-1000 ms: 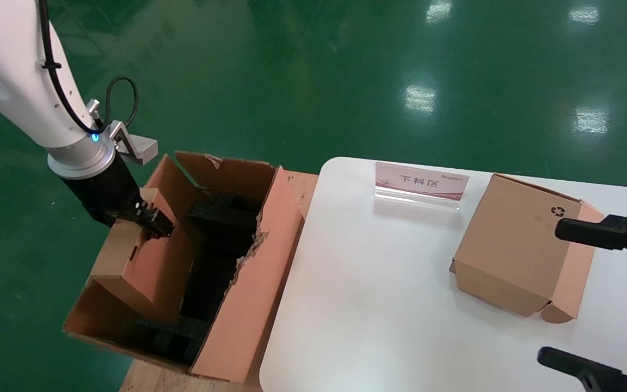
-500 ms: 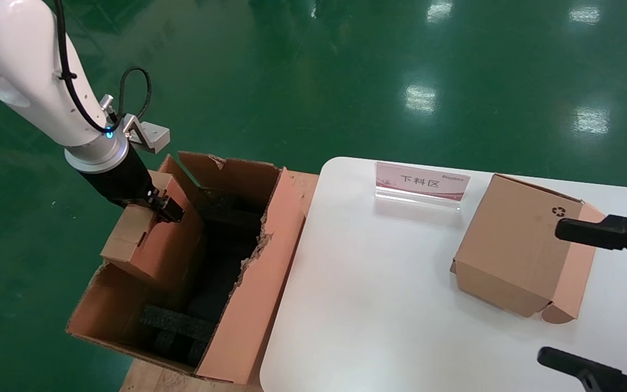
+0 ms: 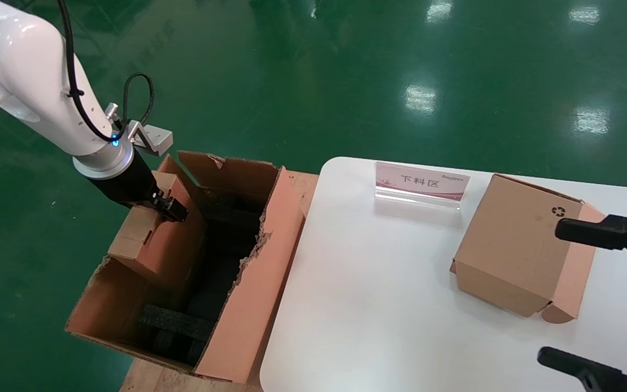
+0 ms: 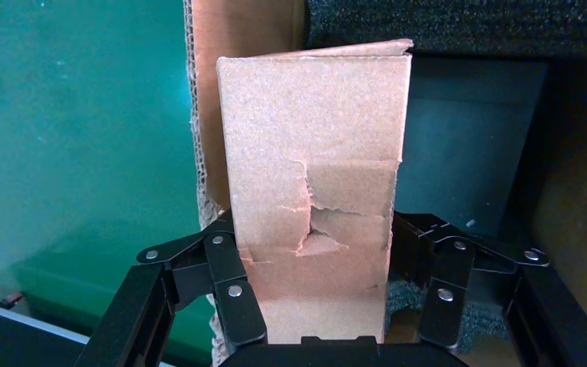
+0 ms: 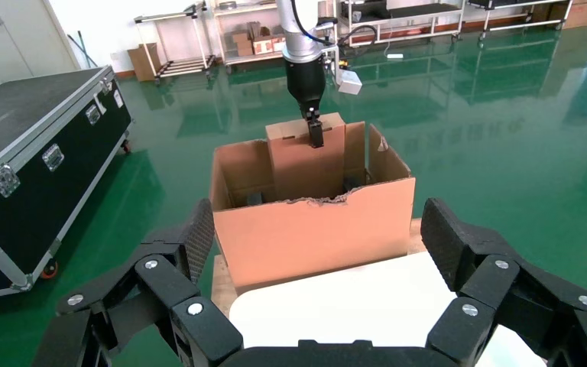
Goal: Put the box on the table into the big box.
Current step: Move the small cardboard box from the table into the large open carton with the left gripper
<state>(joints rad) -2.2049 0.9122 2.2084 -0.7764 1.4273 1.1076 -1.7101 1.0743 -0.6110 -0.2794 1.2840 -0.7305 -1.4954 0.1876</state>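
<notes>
The small flat brown box [image 3: 161,250] stands on edge inside the big box [image 3: 253,305], against its far left wall, above black foam [image 3: 177,321]. My left gripper [image 3: 174,209] is shut on the small box's top edge; the left wrist view shows the box [image 4: 313,153] between my left gripper's [image 4: 313,306] fingers. The right wrist view shows the big box [image 5: 275,245] with the small box [image 5: 306,164] and left gripper [image 5: 316,134] above it. My right gripper [image 3: 550,291] is open and empty over the right of the white table [image 3: 373,305], and shows in its own view [image 5: 319,222].
A cube-like cardboard box with a recycling symbol [image 3: 509,245] sits on the table near my right gripper's fingers. A pink sign stand [image 3: 419,182] is at the table's back edge. The big box rests on a wooden pallet [image 3: 145,381]. A black case [image 5: 30,153] stands on the green floor.
My left gripper has carried the small box slightly down and toward the back of the big box, exposing more black foam below. The right arm has not moved.
</notes>
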